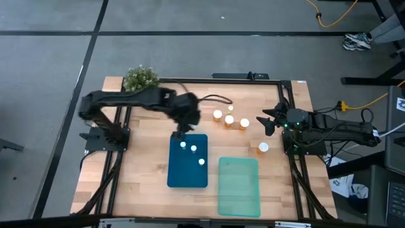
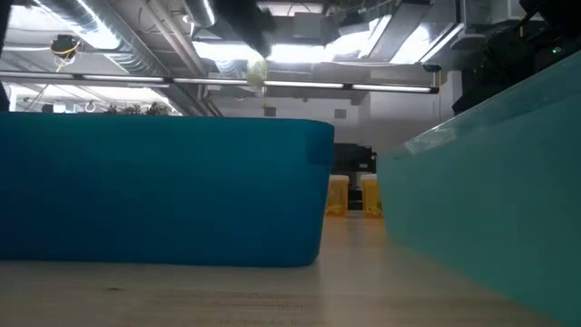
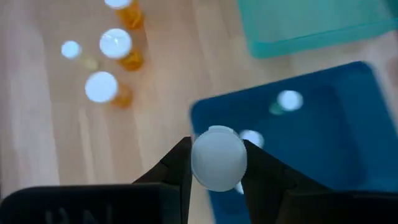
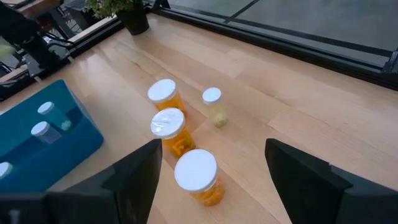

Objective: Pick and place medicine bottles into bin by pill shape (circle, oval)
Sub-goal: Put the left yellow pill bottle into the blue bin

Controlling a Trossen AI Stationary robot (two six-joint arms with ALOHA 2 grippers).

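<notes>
My left gripper (image 1: 183, 131) is shut on a small pale bottle with a white cap (image 3: 217, 158), above the far edge of the blue bin (image 1: 188, 174). Three small white-capped bottles (image 1: 193, 149) stand inside that bin. Three larger orange bottles (image 1: 229, 119) and one small pale bottle (image 1: 230, 108) stand on the table beyond the bins. They also show in the right wrist view (image 4: 169, 127). Another orange bottle (image 1: 262, 147) stands near the right arm. My right gripper (image 1: 266, 121) is open and empty, just right of the orange group. My left gripper pinches the small bottle between its two fingers (image 3: 177, 168), which stand on opposite sides just below the white cap (image 3: 217, 155). The fingers come from above, pointing down. The bottle hangs upright, lifted clear above the blue bin, as the low view shows (image 2: 257, 73).
A teal bin (image 1: 239, 187) stands right of the blue bin, near the front edge. A small green potted plant (image 1: 140, 77) stands at the far left corner. Dark frame rails (image 1: 117, 158) run along the table's sides.
</notes>
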